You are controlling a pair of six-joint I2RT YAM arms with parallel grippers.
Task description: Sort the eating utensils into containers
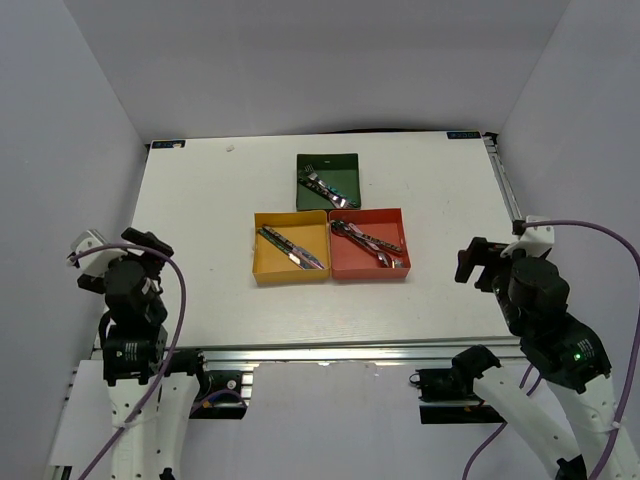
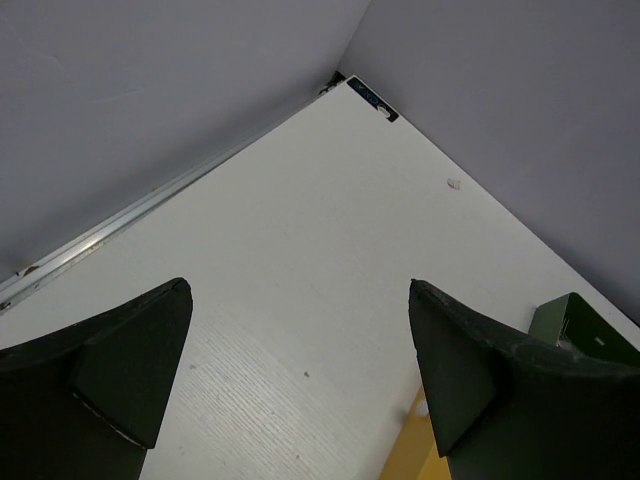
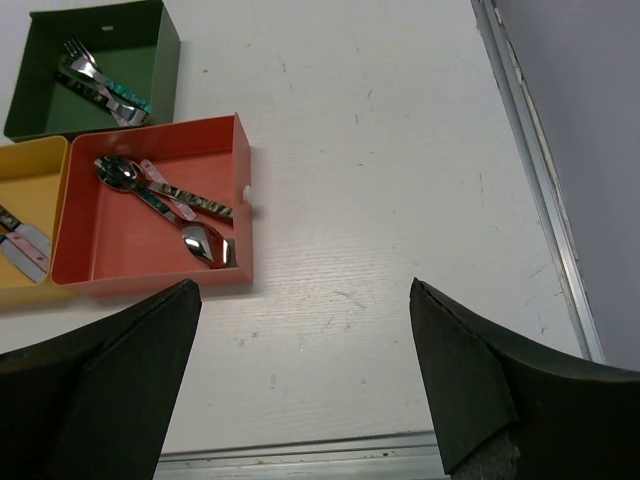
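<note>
Top view, red tray (image 1: 350, 266): sits mid-surface (image 1: 200, 250), with spoons (image 1: 366, 240) lying crossed inside it.
Top view, yellow tray (image 1: 272, 266): touches the red tray's left side; knives (image 1: 290, 247) lie slantwise in it.
Top view, green tray (image 1: 342, 168): just behind the red tray, over the seam it shares with the yellow one; forks (image 1: 325, 186) lie inside.
Top view, my left jaws: well left of the red tray, at the surface's edge.
Top view, my right jaws: right of the red tray, near the surface's other edge.
Left wrist, my left jaws: spread wide, holding nothing, bare surface showing between them; the green tray's corner shows at lower right.
Right wrist, my right jaws: spread wide, holding nothing, over bare surface just right of the red tray.
</note>
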